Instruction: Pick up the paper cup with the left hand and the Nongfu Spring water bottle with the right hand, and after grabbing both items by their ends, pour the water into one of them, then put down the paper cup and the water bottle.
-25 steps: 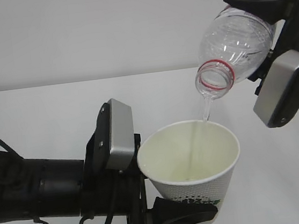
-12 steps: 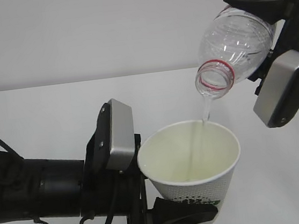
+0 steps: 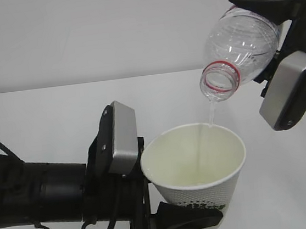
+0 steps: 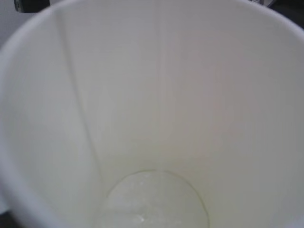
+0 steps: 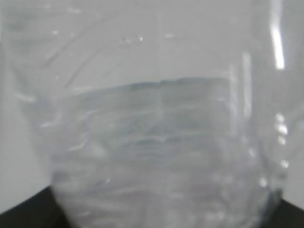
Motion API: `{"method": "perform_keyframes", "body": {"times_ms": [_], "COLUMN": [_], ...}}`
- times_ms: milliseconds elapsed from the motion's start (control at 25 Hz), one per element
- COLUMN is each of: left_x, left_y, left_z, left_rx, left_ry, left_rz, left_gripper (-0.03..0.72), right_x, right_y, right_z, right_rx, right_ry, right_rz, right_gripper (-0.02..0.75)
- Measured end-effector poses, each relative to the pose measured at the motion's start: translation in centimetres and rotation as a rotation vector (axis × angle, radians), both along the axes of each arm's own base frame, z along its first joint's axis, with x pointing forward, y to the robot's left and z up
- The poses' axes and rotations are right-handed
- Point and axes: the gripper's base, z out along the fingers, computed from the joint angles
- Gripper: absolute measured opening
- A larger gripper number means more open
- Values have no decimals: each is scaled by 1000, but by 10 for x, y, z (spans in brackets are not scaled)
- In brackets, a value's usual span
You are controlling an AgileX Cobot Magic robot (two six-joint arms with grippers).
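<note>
The white paper cup (image 3: 195,167) is held upright and slightly tilted, with my left gripper (image 3: 200,217) shut on its lower end; one black finger (image 3: 182,222) wraps the base. Above it to the right, the clear Nongfu Spring water bottle (image 3: 241,38) is tipped mouth-down, red neck ring (image 3: 222,79) over the cup's far rim. My right gripper (image 3: 268,32) is shut on the bottle's bottom end. A thin stream of water (image 3: 210,113) falls into the cup. In the left wrist view the cup's inside (image 4: 156,95) fills the frame, a little water (image 4: 156,202) at the bottom. In the right wrist view the bottle (image 5: 152,118) fills the frame.
A white table (image 3: 42,116) runs behind and under both arms, against a plain grey wall (image 3: 104,26). The grey plate of the left arm (image 3: 120,137) sits just left of the cup. The right arm's plate (image 3: 288,91) hangs below the bottle.
Both arms, the cup and the bottle hold the same places. The thin stream of water keeps running from the bottle mouth into the cup.
</note>
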Motion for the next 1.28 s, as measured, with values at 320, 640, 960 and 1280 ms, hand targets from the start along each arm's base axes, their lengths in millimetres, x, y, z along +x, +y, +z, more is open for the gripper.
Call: {"method": "perform_keyframes", "body": {"times_ms": [320,640,960,1280], "left_x": [0,0,-6,-5], "left_y": [0,0,-4,-4], "left_z": [0,0,-2,-2], "left_rx": [1,2,26,25], "left_ry": [0,0,-3,-2], "left_rz": [1,1,-15,-13], "left_gripper": [498,498,498,498], "right_x": [0,0,0,-1], "right_y": [0,0,0,0], "right_z": [0,1,1,2], "right_rx": [1,4,5,11], "right_ry": [-2,-5,-7,-15], "right_rz": [1,2,4,7], "right_gripper": [458,458,458,458]}}
